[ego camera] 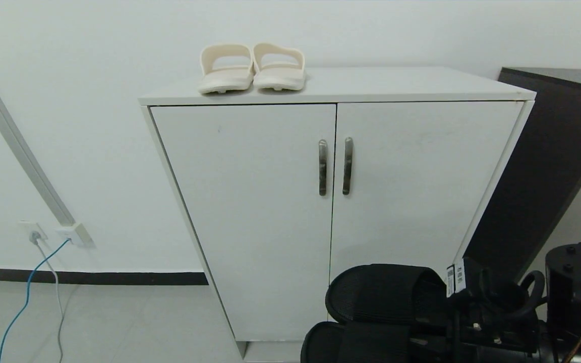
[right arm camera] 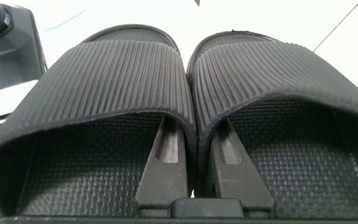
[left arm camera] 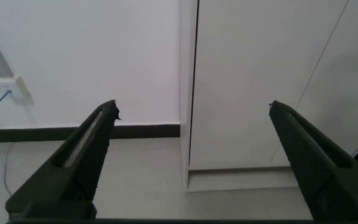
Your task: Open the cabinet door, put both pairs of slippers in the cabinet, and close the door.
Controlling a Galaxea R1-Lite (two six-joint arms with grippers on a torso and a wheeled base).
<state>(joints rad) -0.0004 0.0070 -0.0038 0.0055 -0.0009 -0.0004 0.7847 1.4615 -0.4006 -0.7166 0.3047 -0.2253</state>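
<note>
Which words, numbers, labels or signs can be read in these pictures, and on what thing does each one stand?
White label beside the black slippers: it has print, but it is too small to read.
Cabinet, cream slippers, wall socket: no text on them.

- Plain white painted wall [ego camera: 68, 126], black skirting strip [ego camera: 83, 277] along its foot.
- Pale grey floor [ego camera: 134, 322].
- Grey slanting cable duct [ego camera: 13, 132]; white wall socket [ego camera: 74, 234]; blue cable [ego camera: 27, 290].
- Dark brown panelled unit [ego camera: 547, 166], far right.
</note>
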